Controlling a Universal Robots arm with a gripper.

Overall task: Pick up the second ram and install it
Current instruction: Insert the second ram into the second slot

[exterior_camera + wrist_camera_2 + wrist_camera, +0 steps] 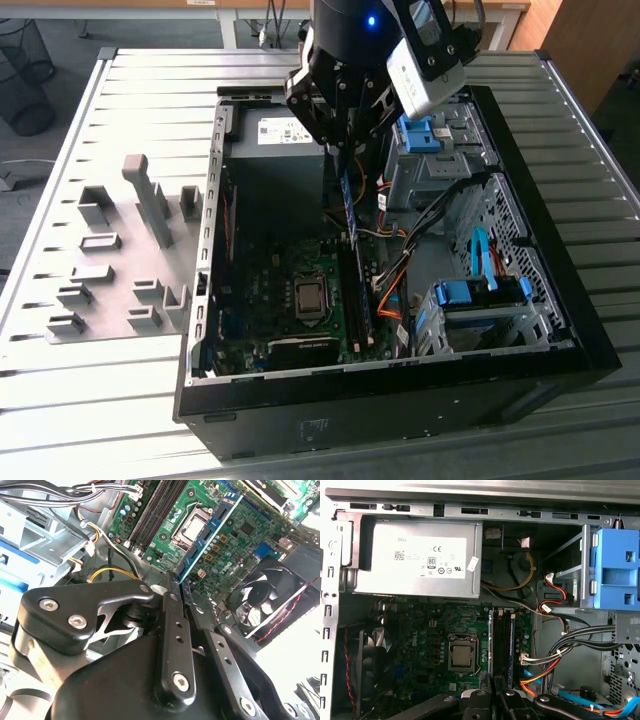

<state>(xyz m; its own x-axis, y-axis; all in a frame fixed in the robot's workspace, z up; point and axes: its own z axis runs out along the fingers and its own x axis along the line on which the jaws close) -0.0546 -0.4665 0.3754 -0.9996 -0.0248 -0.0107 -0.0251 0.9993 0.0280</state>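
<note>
On the exterior view's left you see the grey table (130, 90) with several grey blocks (150, 200) standing on it, well apart from the work. Next comes the open black case (400, 400), lying on its side.

Inside the case, in the first wrist view, a black fan (370, 660) sits at one wall. The grey power supply (415, 560) closes one end of the case. It carries a white label (420, 557) with small print, some marks and a little square code. A smaller white tag hangs at its corner.

In the middle of the green board is the socket (311, 297), a silver square in a metal frame. Just to the exterior view's right of it, the gripper (343, 150) hangs over the board with its jaws clenched on the ram (349, 205). The ram is held by one end and points down, tilted, toward the black slots (358, 300). I cannot tell if its low end touches them.

In the second wrist view the fingers (170, 610) press both faces of the ram (207, 534), which reaches out beside the socket.

Right of the slots, orange, yellow and black cables (395, 290) lie close to the slots. Further right a metal cage stands with a blue bracket (480, 295).
</note>
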